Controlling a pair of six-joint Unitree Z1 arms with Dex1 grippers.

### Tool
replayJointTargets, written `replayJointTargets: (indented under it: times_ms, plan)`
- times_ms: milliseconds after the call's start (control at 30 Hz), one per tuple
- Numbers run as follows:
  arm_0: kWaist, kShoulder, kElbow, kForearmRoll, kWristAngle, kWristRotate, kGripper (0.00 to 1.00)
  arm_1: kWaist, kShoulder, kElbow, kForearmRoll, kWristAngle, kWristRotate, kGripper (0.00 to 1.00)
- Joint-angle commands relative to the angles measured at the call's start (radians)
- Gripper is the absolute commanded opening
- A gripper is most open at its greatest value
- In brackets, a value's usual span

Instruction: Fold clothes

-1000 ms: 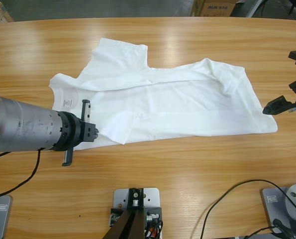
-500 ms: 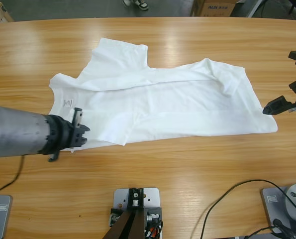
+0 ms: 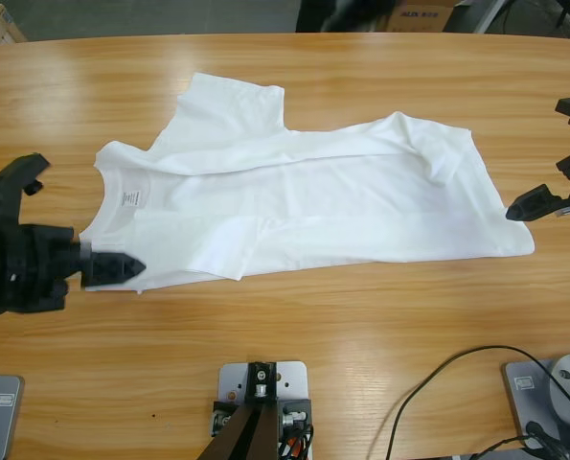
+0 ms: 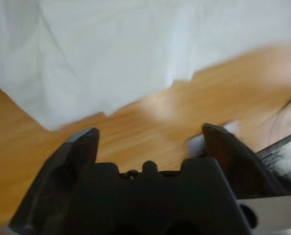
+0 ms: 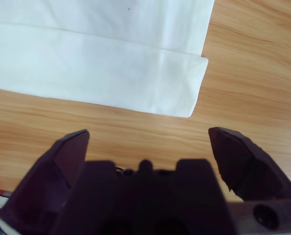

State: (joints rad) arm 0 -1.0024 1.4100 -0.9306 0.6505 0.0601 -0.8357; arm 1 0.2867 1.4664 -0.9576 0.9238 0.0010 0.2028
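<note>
White T-shirt (image 3: 304, 196) spread mid-frame on wooden bench (image 3: 361, 316), left claw (image 3: 64, 225) released at left edge, right claw (image 3: 562, 158) released at right edge, both empty

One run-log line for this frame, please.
white T-shirt half-folded on table | left tool open, empty, at collar end | right tool open, empty, off hem corner

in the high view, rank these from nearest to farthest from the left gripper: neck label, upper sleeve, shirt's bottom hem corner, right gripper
1. Neck label: just above the left gripper, near the T-shirt's collar end.
2. Upper sleeve: farther up the table, toward its far edge.
3. Bottom hem corner: at the shirt's opposite end.
4. Right gripper: just past that corner, at the table's other side.
</note>
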Motion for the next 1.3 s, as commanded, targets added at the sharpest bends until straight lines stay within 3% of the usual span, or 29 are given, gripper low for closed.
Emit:
replayJointTargets:
  times_ms: [33, 133, 300, 500, 833, 900, 1000, 1133, 1233, 1267, 1300]
  plan:
    - [-0.067, 0.156, -0.074, 0.216, 0.083, 0.615, 0.883, 0.011, 0.028, 0.030, -0.011, 0.016, 0.012, 1.000]
    - [-0.118, 0.231, -0.085, 0.213, 0.128, 0.975, 0.798, 0.011, 0.031, 0.030, -0.011, 0.016, 0.012, 1.000]
    - [-0.119, 0.285, -0.065, 0.161, 0.181, 1.120, 0.788, 0.011, 0.032, 0.030, -0.011, 0.017, 0.012, 1.000]
    - [-0.137, 0.328, -0.045, 0.027, 0.270, 1.012, 0.729, 0.011, 0.032, 0.030, -0.011, 0.017, 0.012, 1.000]
    - [-0.202, 0.403, -0.015, 0.021, 0.273, 0.792, 0.734, 0.012, 0.036, 0.028, -0.010, 0.017, 0.012, 1.000]
    - [-0.202, 0.423, -0.007, 0.022, 0.329, 0.750, 0.728, 0.012, 0.036, 0.028, -0.010, 0.017, 0.012, 1.000]
    - [-0.202, 0.441, -0.002, 0.026, 0.421, 0.668, 0.615, 0.012, 0.038, 0.028, -0.010, 0.017, 0.012, 1.000]
    - [-0.202, 0.444, -0.004, 0.025, 0.446, 0.656, 0.606, 0.012, 0.039, 0.028, -0.010, 0.017, 0.012, 1.000]
    - [-0.202, 0.452, -0.002, 0.024, 0.445, 0.656, 0.473, 0.012, 0.040, 0.028, -0.008, 0.017, 0.012, 1.000]
    - [-0.202, 0.457, -0.001, 0.023, 0.444, 0.656, 0.367, 0.012, 0.040, 0.028, -0.008, 0.017, 0.012, 1.000]
    - [-0.202, 0.458, 0.000, 0.023, 0.443, 0.658, 0.185, 0.012, 0.041, 0.027, -0.008, 0.017, 0.012, 1.000]
